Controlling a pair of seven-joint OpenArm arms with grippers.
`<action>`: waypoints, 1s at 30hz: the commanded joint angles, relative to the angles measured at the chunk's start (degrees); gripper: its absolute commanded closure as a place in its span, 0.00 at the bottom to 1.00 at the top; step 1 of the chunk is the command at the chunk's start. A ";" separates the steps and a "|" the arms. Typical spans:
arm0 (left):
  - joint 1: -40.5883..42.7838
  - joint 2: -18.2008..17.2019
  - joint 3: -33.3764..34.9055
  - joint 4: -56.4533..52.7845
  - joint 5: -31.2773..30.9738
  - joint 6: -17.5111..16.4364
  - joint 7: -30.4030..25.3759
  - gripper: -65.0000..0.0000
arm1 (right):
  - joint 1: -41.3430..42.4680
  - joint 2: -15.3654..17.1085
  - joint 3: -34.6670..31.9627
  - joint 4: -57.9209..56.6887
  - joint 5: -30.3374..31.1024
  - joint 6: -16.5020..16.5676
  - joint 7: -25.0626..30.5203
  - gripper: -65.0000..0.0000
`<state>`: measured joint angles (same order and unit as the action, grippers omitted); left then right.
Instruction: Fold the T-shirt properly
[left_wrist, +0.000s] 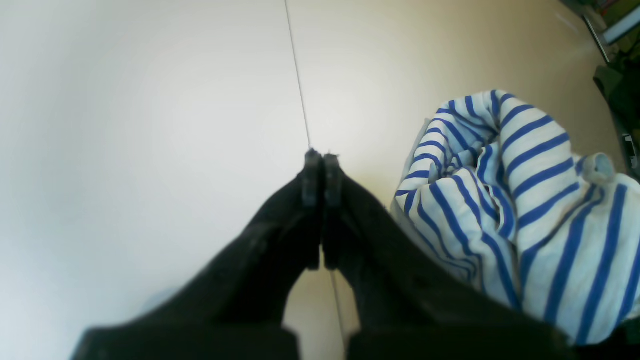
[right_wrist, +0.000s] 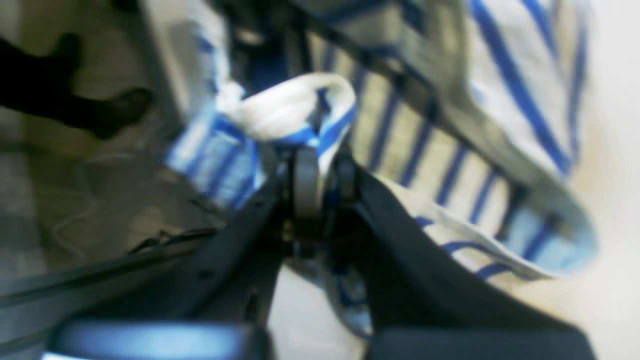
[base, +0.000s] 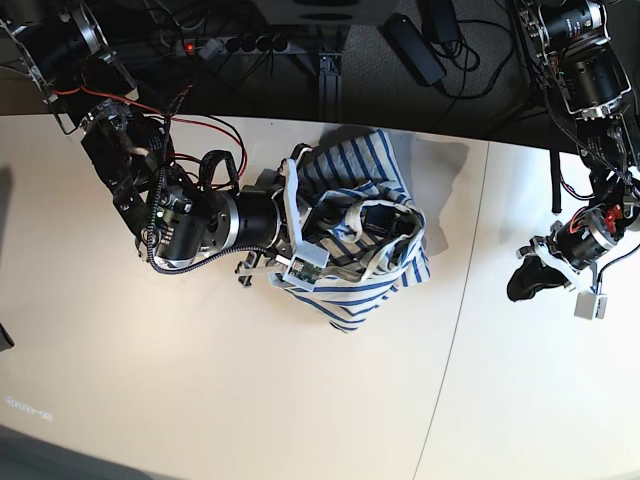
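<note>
Right claw (right_wrist: 320, 175) clenched on a fold of the bunched shirt (base: 365, 235); left claw (left_wrist: 320, 165) clenched empty, well apart. Step: first grab. Next: lift and spread flat on bench (base: 200, 380).

Base overhead, wrist views close, all sharing the T-shirt (base: 360, 235)

Black cylindrical right arm (base: 205, 225) with red and black cables, white 3D-printed wrist bracket, small green circuit board, black left arm (base: 590, 215) with tapered black fingers (left_wrist: 312, 172)
</note>
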<state>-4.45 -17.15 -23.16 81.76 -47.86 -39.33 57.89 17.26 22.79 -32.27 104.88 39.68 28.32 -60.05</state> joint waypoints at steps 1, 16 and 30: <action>-0.96 -0.81 -0.17 1.11 -0.35 -0.67 -2.05 1.00 | 0.92 0.04 0.37 2.03 1.99 3.65 0.59 1.00; -1.27 -0.79 -0.17 1.09 3.80 -0.67 -5.03 1.00 | -8.92 0.04 -1.16 12.31 4.04 3.82 -0.39 1.00; -1.27 -0.81 -0.17 1.09 3.98 -0.67 -4.96 1.00 | -7.76 -2.34 -1.86 17.07 -1.66 3.65 2.29 0.40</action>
<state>-4.62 -17.15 -23.16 81.76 -42.96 -39.35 54.17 8.75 20.34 -34.41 121.03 37.17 28.34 -58.81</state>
